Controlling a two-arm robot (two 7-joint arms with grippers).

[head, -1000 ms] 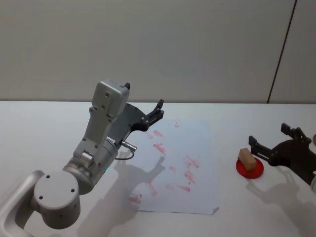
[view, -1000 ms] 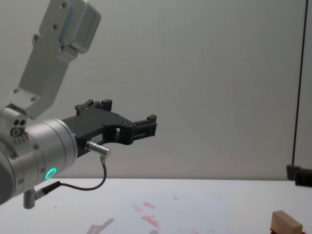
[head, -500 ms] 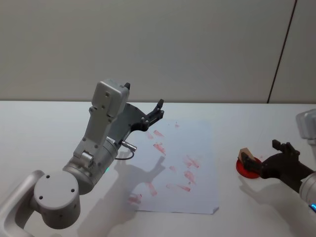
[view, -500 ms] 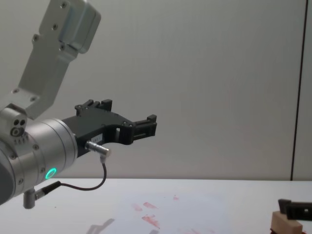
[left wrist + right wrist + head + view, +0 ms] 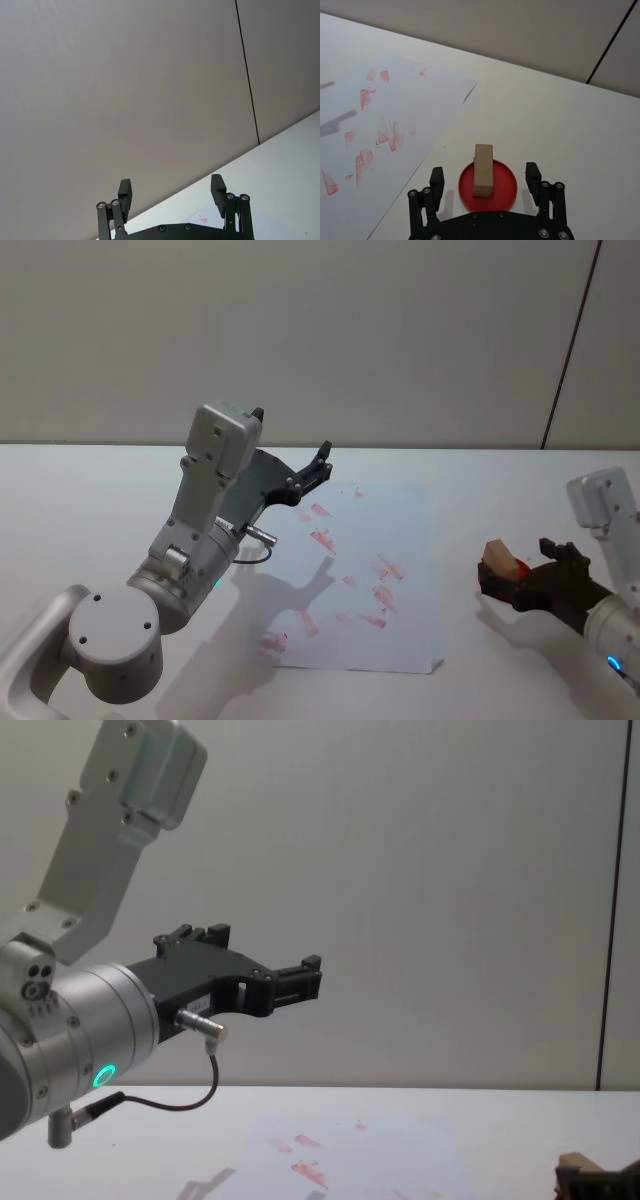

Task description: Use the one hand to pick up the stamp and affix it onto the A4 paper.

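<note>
Two fingers of the right gripper sit wide open either side of the stamp on its red pad, holding nothing, so grabbing looks next: squeeze, lift, swing left to the paper, where the left gripper idles open above.

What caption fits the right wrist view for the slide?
Open right gripper brackets the wooden stamp standing on its red ink pad, beside the red-printed A4 paper.
</note>
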